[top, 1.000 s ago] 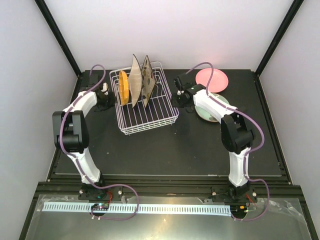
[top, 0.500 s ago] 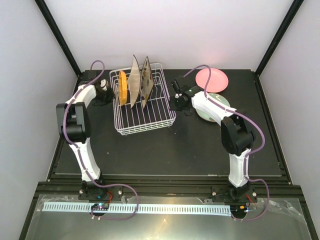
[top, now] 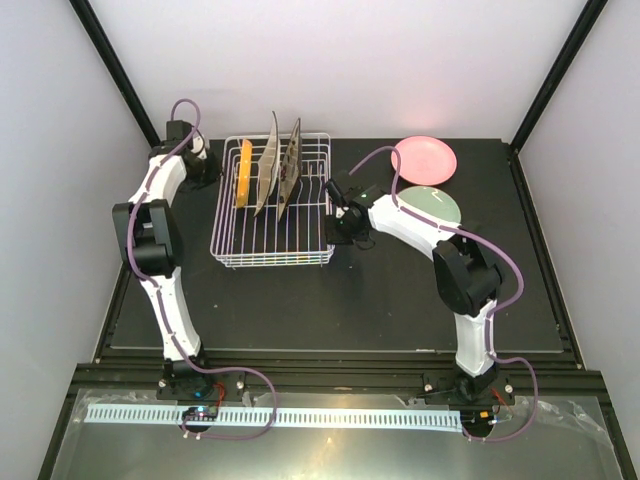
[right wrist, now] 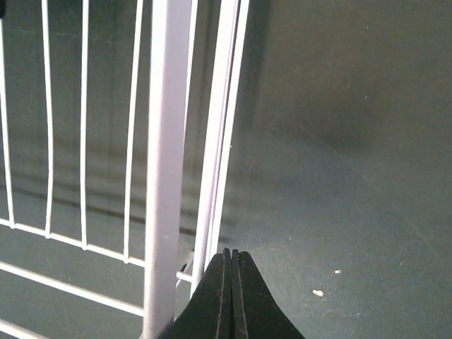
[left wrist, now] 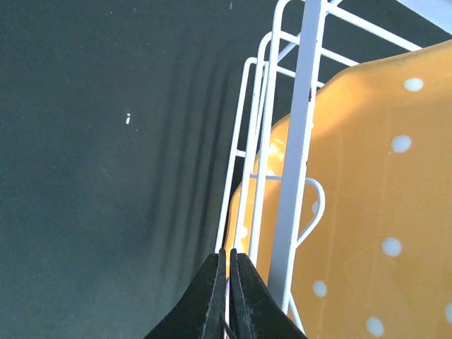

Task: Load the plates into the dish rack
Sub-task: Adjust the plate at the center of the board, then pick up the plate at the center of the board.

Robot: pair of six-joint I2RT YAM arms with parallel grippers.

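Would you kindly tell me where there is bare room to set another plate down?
The widest bare patch is the table in front of the dish rack, between the left arm and right arm. The rack's near half is free. The far-right corner is crowded by the pink plate and pale green plate; three plates fill the rack's far end.

The worktop point(top: 330, 300) is a dark matte sheet; the white wire dish rack point(top: 270, 262) stands on its far left part. At the far right the pink plate point(top: 424, 158) lies flat by the back edge; the pale green plate point(top: 440, 203) lies flat just in front of it, apart from the rack.
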